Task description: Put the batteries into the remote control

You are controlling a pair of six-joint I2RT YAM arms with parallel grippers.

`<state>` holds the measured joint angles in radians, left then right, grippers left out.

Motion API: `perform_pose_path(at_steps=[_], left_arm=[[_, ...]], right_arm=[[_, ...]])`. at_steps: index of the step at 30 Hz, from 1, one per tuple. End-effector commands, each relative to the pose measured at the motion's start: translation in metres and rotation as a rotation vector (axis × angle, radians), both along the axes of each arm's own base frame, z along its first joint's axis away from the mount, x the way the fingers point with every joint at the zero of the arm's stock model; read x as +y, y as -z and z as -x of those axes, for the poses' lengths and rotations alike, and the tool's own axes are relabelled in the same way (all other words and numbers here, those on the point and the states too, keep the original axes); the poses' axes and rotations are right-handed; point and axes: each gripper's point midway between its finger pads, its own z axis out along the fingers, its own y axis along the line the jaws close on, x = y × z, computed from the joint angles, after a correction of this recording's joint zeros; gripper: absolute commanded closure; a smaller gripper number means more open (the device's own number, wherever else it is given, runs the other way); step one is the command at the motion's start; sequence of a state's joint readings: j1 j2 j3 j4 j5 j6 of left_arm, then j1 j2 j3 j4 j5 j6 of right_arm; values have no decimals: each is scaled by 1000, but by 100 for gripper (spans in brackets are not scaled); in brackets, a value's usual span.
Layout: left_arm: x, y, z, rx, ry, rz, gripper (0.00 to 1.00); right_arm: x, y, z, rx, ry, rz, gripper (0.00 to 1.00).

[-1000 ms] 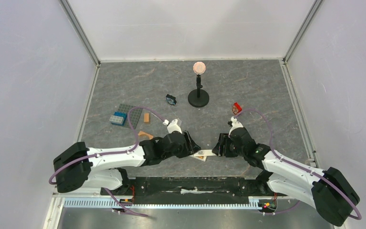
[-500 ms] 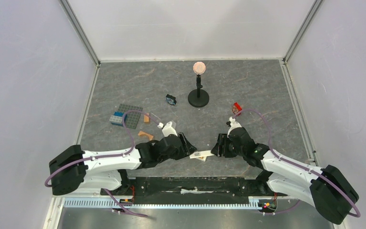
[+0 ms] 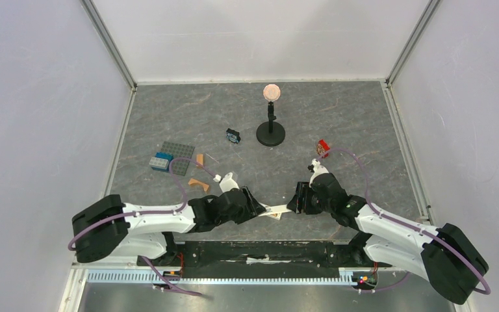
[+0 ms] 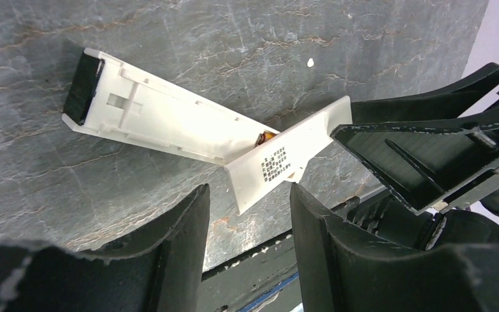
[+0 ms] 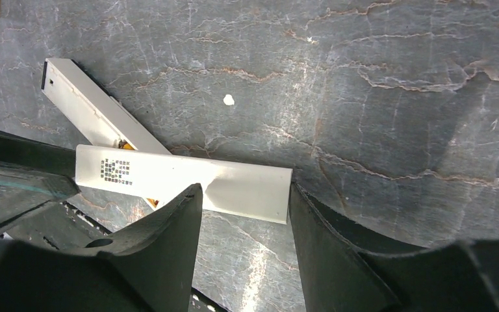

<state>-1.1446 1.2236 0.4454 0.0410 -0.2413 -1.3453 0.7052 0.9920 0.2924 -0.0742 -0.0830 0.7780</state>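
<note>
I read a battery in the remote control's open bay, the loose cover lying across it. It sits near the table's front edge. The left gripper and right gripper are both about half open, flanking it, with bare slate beyond.

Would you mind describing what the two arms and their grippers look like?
Both the left arm and right arm have white links with bulky black joint housings. A thin purple cable loops beside each. The left gripper and right gripper are black, with broad tapering matte fingers.
</note>
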Motion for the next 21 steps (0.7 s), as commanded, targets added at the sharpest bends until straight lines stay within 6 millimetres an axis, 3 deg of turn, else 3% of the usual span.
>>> perform_pose_path(at_steps=[1, 7, 15, 19, 21], left_arm=[[-15, -6, -3, 15, -39, 100, 46], [-20, -5, -8, 14, -62, 136, 54], [-21, -12, -7, 18, -72, 177, 78], [-18, -25, -10, -12, -90, 214, 98], [-18, -31, -12, -35, -83, 224, 98]], right_arm=[[-16, 25, 19, 80, -15, 83, 46], [-16, 25, 19, 81, -15, 85, 46], [-15, 25, 19, 83, -14, 84, 46], [-11, 18, 16, 73, -11, 65, 46], [-7, 11, 13, 64, -10, 47, 45]])
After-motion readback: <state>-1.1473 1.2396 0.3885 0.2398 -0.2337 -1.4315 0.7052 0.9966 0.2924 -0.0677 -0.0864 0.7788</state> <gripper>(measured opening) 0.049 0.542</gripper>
